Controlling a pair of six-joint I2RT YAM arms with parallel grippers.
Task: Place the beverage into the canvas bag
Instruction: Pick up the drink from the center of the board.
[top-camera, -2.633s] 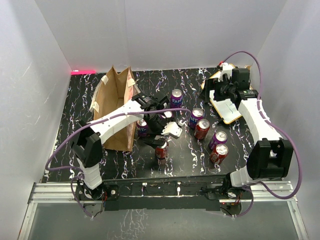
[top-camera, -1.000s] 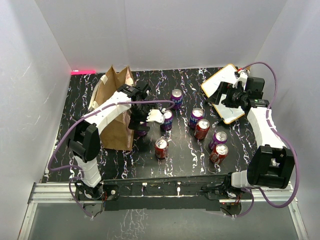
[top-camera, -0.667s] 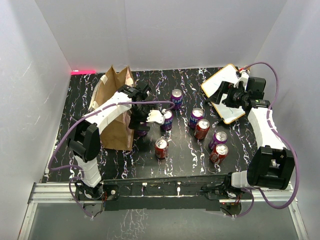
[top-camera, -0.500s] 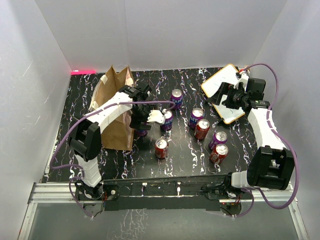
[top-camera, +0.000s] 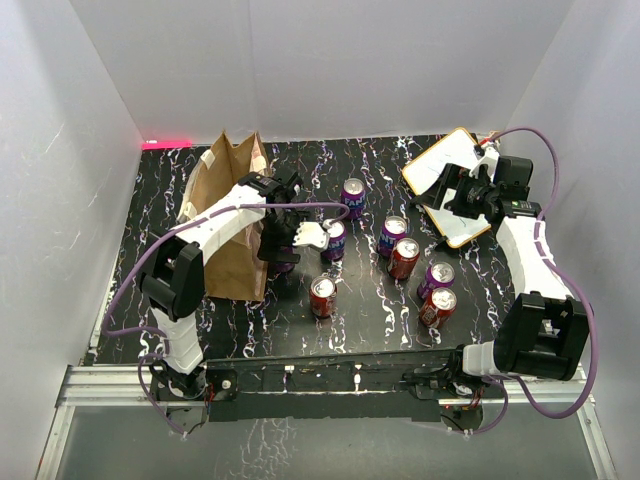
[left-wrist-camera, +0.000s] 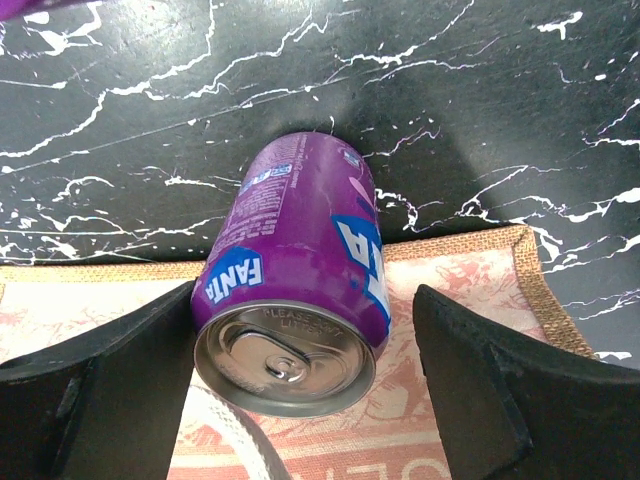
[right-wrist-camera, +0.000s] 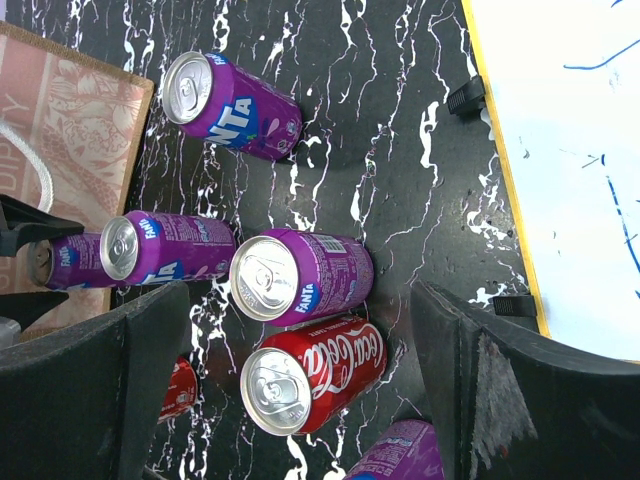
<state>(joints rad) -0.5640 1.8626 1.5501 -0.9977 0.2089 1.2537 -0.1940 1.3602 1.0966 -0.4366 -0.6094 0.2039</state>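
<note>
**Purple can beside the bag, left gripper around it**

- Bag (top-camera: 228, 235): tall, brown, with cream handles and faint reddish print. It stands upright at the left of the table (top-camera: 370, 318), mouth upward.
- Purple can (left-wrist-camera: 290, 260): Fanta label, tab in place. It stands on the table just beside the bag's side, outside the bag.
- Left gripper (left-wrist-camera: 305, 295): spread, with one black finger on each side of the purple can. In the wrist view the finger on the left lies against the can. The finger on the right stands off it, with a gap showing.
- Right gripper (top-camera: 452, 195): jaws wide apart. It hangs above the whiteboard (top-camera: 440, 160), which has a yellow rim and lies at the far right of the table.
- Other purple cans (top-camera: 393, 235): four, upright. One is farthest back, one is near the left gripper, and two are toward the right.
- Red cans (top-camera: 322, 295): three, upright. One stands alone near the front. One is just beside a purple can at mid-table. One is at the front right.
</note>
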